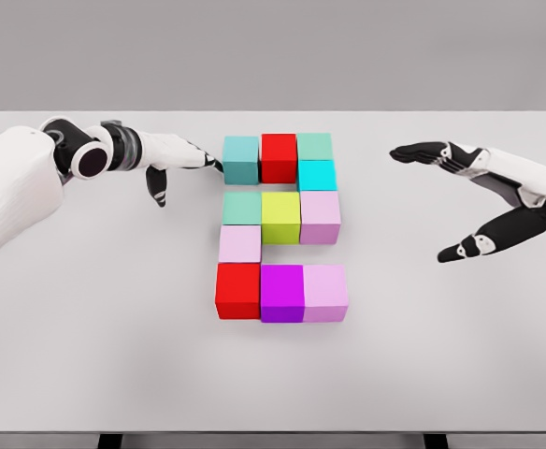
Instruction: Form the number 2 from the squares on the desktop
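Eleven cubes sit packed together near the middle of the white table (pixel 86 355), forming a blocky 2.

Top row, left to right: a teal cube (pixel 241 159), a red cube (pixel 279 156) and a green cube (pixel 314 146). Below the green one, on the right side, is a cyan cube (pixel 317 175). The middle row runs from a mint cube (pixel 242 208) through a yellow-green cube (pixel 280 217) to a pink cube (pixel 321 217). Under the mint one, on the left side, is a pale pink cube (pixel 240 244). The bottom row holds a second red cube (pixel 238 290), a magenta cube (pixel 282 293) and a lilac cube (pixel 325 293). Neighbouring cubes touch or nearly touch.

The left hand (pixel 165 159) reaches in from the left edge at the height of the top row. Its fingers are stretched out towards the teal cube, with the tips at or just beside that cube's left face; whether they actually touch cannot be told. The thumb hangs downward, and the hand grips nothing.

The right hand (pixel 465 201) hovers well apart from the cubes, to the right of the figure, roughly level with the cyan and pink ones. It is spread wide, upper fingers pointing left towards the cubes and the lower digit angled down and left, with nothing between them
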Controlling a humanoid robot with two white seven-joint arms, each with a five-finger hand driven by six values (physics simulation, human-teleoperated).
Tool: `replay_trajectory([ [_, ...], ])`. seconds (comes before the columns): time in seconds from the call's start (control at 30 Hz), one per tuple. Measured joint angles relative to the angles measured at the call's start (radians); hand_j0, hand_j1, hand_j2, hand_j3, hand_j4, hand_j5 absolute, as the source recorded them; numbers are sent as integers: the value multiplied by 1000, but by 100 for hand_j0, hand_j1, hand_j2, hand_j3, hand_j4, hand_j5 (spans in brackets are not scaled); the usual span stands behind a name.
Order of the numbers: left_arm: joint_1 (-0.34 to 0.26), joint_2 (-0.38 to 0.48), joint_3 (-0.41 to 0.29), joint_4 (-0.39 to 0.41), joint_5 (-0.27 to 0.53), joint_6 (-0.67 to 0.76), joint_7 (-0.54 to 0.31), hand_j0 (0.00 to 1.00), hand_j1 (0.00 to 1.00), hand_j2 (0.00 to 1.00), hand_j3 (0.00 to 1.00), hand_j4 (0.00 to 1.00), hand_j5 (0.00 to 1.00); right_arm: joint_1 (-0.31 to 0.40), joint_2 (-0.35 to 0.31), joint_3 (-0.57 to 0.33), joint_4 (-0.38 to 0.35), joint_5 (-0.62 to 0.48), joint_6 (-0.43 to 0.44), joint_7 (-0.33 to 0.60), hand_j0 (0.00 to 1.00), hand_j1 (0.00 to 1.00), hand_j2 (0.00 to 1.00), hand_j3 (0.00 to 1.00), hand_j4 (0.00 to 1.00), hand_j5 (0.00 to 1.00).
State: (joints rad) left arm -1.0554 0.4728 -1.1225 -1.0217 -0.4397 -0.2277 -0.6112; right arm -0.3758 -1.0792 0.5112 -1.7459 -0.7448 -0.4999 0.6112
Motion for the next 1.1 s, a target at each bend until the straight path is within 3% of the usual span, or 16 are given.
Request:
replay_trajectory([
  [0.47,2,-1,2,0,3,0,0,100,100,100,100,100,100,-14,57,0,-7,2,40,0,100,100,100,100,100,100],
  [0.63,0,58,19,-13,14,-7,0,100,100,100,100,100,100,-12,59,-10,-7,2,42,0,100,100,100,100,100,100],
  [0.7,14,112,72,-45,48,-62,0,100,100,100,100,100,100,-12,60,-12,-7,2,48,0,100,100,100,100,100,100],
  [0.77,43,204,145,-99,171,-198,0,100,100,100,100,100,100,-14,61,-13,-7,2,56,0,100,100,100,100,100,100],
  [0.87,109,378,204,-173,478,-317,0,100,100,100,100,100,100,-12,61,-15,-7,2,60,0,100,100,100,100,100,100],
  [0.93,196,478,222,-199,684,-346,1,100,100,100,100,100,100,-14,61,-15,-7,3,61,0,100,100,100,100,100,100],
  [1.0,284,546,229,-226,804,-368,0,100,100,100,100,100,100,-12,59,-15,-7,3,62,0,100,100,100,100,100,100],
  [1.1,325,590,235,-255,893,-379,0,100,100,100,100,100,100,-12,55,-15,-7,4,62,0,100,100,100,100,100,100],
])
